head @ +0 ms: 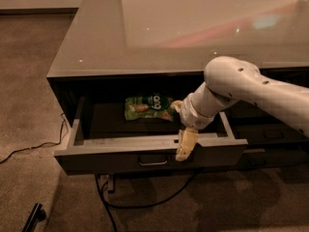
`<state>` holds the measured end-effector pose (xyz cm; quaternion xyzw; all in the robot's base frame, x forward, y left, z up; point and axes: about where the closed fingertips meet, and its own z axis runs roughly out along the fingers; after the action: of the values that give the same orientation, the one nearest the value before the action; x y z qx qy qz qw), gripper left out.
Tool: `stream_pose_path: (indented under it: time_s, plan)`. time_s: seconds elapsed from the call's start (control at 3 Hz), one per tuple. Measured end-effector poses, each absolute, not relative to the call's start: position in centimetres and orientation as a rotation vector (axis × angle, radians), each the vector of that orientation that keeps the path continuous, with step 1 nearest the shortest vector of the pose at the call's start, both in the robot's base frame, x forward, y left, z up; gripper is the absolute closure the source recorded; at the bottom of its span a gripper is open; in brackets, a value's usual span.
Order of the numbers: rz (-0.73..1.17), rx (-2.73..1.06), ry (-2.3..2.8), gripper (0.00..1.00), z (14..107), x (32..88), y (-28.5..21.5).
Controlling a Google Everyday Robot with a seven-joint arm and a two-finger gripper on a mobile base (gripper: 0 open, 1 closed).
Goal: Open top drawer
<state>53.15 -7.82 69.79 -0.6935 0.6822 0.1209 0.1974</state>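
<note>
The top drawer stands pulled out of the glossy-topped cabinet, a green snack bag at its rear, with the gripper pointing down over its front edge, right of its handle, fully open

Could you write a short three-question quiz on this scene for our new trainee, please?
1. True or false: the top drawer is fully shut.
2. What lies inside the drawer? A) a green snack bag B) a red can C) a folded towel
3. Fill in: seen in the picture, the gripper is at the drawer's front edge, to the ____ of the handle.

Key: 1 false, it stands pulled out. 2 A. 3 right.
</note>
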Motion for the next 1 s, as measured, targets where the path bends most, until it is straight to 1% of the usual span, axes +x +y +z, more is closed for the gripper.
stream_pose_path:
  time_s: [0.33, 0.67, 1.0]
  plan:
    - [0.309, -1.909, 1.917, 0.02, 70.8, 54.5, -9.0]
    - [0.274, -1.883, 1.925, 0.09, 71.7, 55.3, -9.9]
    - [0.256, -1.875, 1.927, 0.28, 72.1, 55.7, -10.2]
